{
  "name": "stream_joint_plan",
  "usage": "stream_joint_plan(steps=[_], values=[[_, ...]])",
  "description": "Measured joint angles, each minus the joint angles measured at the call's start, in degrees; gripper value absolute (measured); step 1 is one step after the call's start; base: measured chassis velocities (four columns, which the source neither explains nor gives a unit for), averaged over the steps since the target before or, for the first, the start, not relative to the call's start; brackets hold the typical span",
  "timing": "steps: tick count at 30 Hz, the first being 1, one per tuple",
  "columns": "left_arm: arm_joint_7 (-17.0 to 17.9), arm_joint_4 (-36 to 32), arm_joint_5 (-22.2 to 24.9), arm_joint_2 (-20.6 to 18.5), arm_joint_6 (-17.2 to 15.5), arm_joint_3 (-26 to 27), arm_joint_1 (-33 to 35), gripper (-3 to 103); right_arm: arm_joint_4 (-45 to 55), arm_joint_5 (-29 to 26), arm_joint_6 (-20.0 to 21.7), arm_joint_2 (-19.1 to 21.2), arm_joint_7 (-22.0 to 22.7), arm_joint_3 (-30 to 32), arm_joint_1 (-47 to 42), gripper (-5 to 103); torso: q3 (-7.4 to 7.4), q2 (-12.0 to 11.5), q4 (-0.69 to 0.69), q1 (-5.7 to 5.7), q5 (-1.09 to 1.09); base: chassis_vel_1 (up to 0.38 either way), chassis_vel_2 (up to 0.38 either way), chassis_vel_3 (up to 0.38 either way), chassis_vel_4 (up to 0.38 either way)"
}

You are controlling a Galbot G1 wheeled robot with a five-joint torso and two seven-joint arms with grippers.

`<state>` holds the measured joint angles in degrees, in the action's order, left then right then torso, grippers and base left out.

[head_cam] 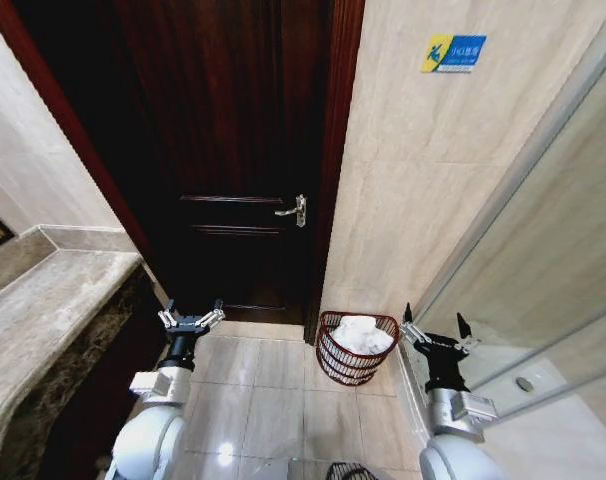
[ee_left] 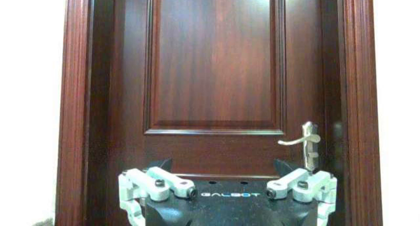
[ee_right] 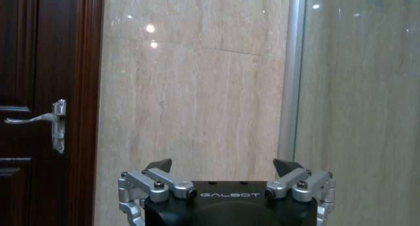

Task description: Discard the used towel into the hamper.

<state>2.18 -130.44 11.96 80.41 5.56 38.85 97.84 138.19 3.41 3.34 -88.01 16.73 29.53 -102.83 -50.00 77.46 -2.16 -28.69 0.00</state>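
White cloth: a crumpled towel (head_cam: 362, 334) lies inside the hamper (head_cam: 335, 368), heaped up to about rim level, on the tiled floor (head_cam: 253, 400) at the foot of the marble wall (head_cam: 403, 200), just beside the dark wooden door (head_cam: 233, 150).

Hamper: a reddish-brown open-weave wire basket, upright, tapering downward under a rounded rim; its mouth faces up and is not blocked.

Handling of the towel: judged soft, light and limp, likely to sag and trail if lifted; a pinch on a raised fold near the top of the heap would hold best, and nothing about it looks fragile or slippery.

Handling of the hamper: probably light and fairly stiff, easily nudged across smooth tile; the rim is the natural place to take it.

Left gripper (head_cam: 191, 319): raised beside the stone counter (head_cam: 53, 300), jaws spread wide and holding nothing, pointed at the door and its lever handle (ee_left: 303, 140); the hamper sits well apart, off to its right.

Right gripper (head_cam: 438, 332): raised near the glass panel (head_cam: 543, 270), jaws spread wide and holding nothing; the hamper stands just to its left and lower, near but not touching.

Task state: with the towel resting in the hamper and both grippers free, the discard looks done.
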Motion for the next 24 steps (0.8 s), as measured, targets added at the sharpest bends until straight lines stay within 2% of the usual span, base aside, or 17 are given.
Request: stream_joint_plan(steps=[11, 24], values=[[0.00, 0.00, 0.00, 0.00, 0.00, 0.00, 0.00, 100, 0.00, 0.00, 0.00, 0.00, 0.00, 0.00, 0.00, 100, -2.06, 3.77, 0.00, -1.72, 0.00, 0.000, 0.000, 0.000, 0.000], [0.00, 0.00, 0.00, 0.00, 0.00, 0.00, 0.00, 100, 0.00, 0.00, 0.00, 0.00, 0.00, 0.00, 0.00, 100, -2.08, 3.78, 0.00, -1.76, 0.00, 0.000, 0.000, 0.000, 0.000]])
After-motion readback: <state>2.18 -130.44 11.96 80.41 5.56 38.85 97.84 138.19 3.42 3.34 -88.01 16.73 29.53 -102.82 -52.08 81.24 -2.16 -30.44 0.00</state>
